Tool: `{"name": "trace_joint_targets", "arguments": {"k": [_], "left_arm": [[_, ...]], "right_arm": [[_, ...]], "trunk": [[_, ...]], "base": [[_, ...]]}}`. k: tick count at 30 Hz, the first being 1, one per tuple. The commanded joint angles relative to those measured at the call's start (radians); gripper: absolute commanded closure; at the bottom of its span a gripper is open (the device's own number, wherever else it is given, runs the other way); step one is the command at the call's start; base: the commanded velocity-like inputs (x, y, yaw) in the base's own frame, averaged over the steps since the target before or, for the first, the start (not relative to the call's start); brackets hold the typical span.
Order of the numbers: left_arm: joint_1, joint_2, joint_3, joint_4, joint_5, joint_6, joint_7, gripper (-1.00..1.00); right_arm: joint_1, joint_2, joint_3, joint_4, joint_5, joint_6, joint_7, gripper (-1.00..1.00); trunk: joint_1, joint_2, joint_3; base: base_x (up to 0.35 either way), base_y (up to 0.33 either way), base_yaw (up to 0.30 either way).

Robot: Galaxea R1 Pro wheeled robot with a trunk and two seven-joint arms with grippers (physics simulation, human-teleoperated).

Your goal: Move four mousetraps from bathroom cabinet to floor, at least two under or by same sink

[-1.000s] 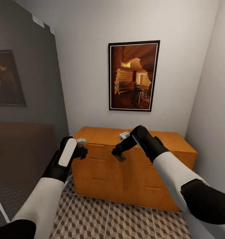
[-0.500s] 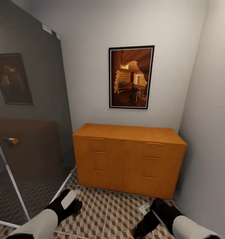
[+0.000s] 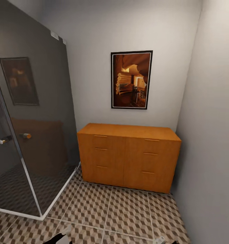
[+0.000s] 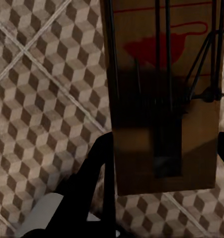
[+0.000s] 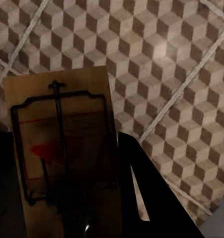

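Note:
A mousetrap [image 4: 164, 94], a brown board with a red print and dark wire parts, fills the left wrist view. My left gripper [image 4: 164, 163] is shut on it, with dark fingers [image 4: 99, 168] at its sides, and the cube-patterned bathroom floor [image 4: 47, 99] lies behind. My right gripper [image 5: 67, 193] is shut on a second mousetrap [image 5: 62, 148] above the same tiles [image 5: 166, 59]. In the head view the orange-brown cabinet [image 3: 128, 156] stands against the far wall with its drawers closed and its top bare. The sink is out of view.
A dark glass shower screen [image 3: 33, 128] with a small handle [image 3: 25, 136] closes off the left side. A framed picture [image 3: 131, 80] hangs above the cabinet. A grey wall [image 3: 209, 135] runs along the right. Tiled floor [image 3: 111, 210] stretches between me and the cabinet.
The head camera has drawn back from the cabinet, which now looks smaller and farther. Both arms have dropped from in front of the cabinet top to the picture's bottom edge.

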Motion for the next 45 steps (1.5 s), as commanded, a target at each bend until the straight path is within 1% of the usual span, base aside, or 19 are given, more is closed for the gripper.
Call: {"name": "trace_joint_targets", "arguments": {"k": [1,3,4,6,9,21,25,26,28,36,39,45], "left_arm": [[0.005,0.006,-0.005,0.000,0.001,-0.007,0.004,1.00],[0.013,0.022,-0.005,0.001,0.003,-0.026,-0.002,1.00],[0.015,0.026,-0.005,0.001,0.003,-0.029,-0.009,1.00],[0.017,0.031,-0.004,0.001,0.004,-0.034,-0.034,1.00],[0.018,0.034,-0.004,0.001,0.005,-0.035,-0.052,1.00],[0.019,0.033,-0.004,0.001,0.005,-0.034,-0.058,1.00],[0.019,0.033,-0.004,0.001,0.005,-0.034,-0.058,1.00],[0.019,0.033,-0.004,0.001,0.005,-0.033,-0.059,1.00],[0.019,0.033,-0.004,0.001,0.005,-0.033,-0.059,1.00],[0.019,0.032,-0.004,0.001,0.005,-0.031,-0.059,1.00],[0.019,0.031,-0.004,0.001,0.005,-0.033,-0.059,1.00],[0.019,0.030,-0.004,0.001,0.005,-0.031,-0.060,1.00]], "right_arm": [[0.014,0.001,-0.002,0.001,-0.002,-0.008,-0.023,1.00],[0.034,0.005,-0.001,0.001,-0.008,-0.017,-0.060,1.00],[0.037,0.006,-0.001,0.001,-0.009,-0.019,-0.067,1.00],[0.043,0.009,-0.001,0.001,-0.012,-0.024,-0.076,1.00],[0.045,0.010,-0.001,0.001,-0.012,-0.028,-0.079,1.00],[0.046,0.009,-0.002,0.001,-0.016,-0.033,-0.081,1.00],[0.046,0.006,-0.003,0.001,-0.030,-0.036,-0.092,1.00],[0.047,0.005,-0.003,0.001,-0.048,-0.038,-0.107,1.00],[0.046,0.006,-0.003,0.001,-0.060,-0.039,-0.117,1.00],[0.047,0.007,-0.002,0.001,-0.065,-0.039,-0.120,1.00],[0.046,0.009,-0.002,0.001,-0.065,-0.039,-0.120,1.00],[0.047,0.009,-0.003,0.001,-0.066,-0.039,-0.120,1.00]], "trunk": [[-0.001,-0.001,-0.001],[-0.001,-0.001,-0.001],[-0.001,-0.001,-0.001],[-0.001,-0.001,-0.001],[-0.001,-0.001,-0.001],[-0.001,-0.001,-0.001],[-0.001,-0.001,-0.001],[-0.001,-0.001,-0.001],[-0.001,-0.001,-0.001],[-0.001,-0.001,-0.001],[-0.001,-0.001,-0.001],[-0.001,-0.001,-0.001]], "base": [[-0.346,0.000,0.000],[-0.346,0.000,0.041],[-0.347,0.000,0.149],[-0.346,0.000,0.213],[-0.346,0.000,0.257],[-0.347,0.000,0.273],[-0.347,0.000,0.274],[-0.347,0.000,0.274],[-0.347,0.000,0.274],[-0.346,0.000,0.101],[-0.190,0.000,0.189],[-0.030,0.000,0.258]]}}
